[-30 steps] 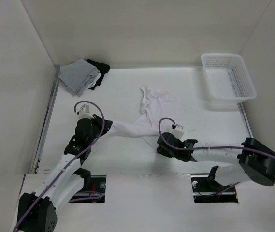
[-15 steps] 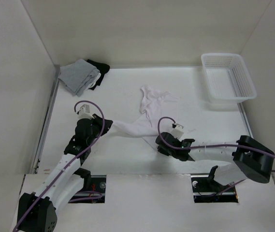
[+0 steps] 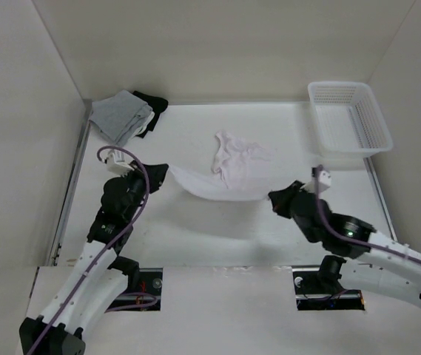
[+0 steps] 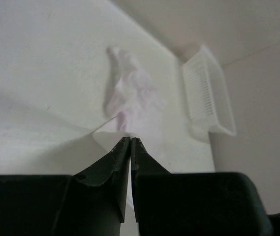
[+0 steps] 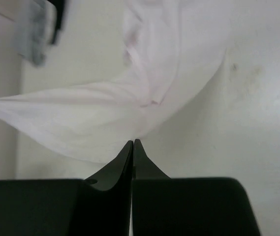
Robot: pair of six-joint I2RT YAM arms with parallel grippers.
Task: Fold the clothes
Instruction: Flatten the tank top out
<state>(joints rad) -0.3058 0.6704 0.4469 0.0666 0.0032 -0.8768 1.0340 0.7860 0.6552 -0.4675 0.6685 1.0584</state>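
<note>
The left claw (image 3: pixel 158 171) is squeezed narrow on one edge of the white top (image 3: pixel 221 186). In its wrist view, the left claw (image 4: pixel 130 140) shows no gap at the tips, and the fabric runs from them toward the upper middle of the frame.

The right claw (image 3: pixel 277 198) is pinched closed on the opposite end of the top. In its own view, the right claw (image 5: pixel 133 143) has its tips together, with cloth fanning out above them.

Between the two claws, at the centre of the overhead frame, the top hangs as a sagging band lifted off the surface (image 3: pixel 158 140), with a shadow under it. The rest of the top lies bunched and wrinkled on the surface just above the band.

A white basket (image 3: pixel 351 118) sits at the upper right, well apart from the top. At the upper left, a folded grey garment (image 3: pixel 121 117) lies touching a black garment (image 3: pixel 152 102).
</note>
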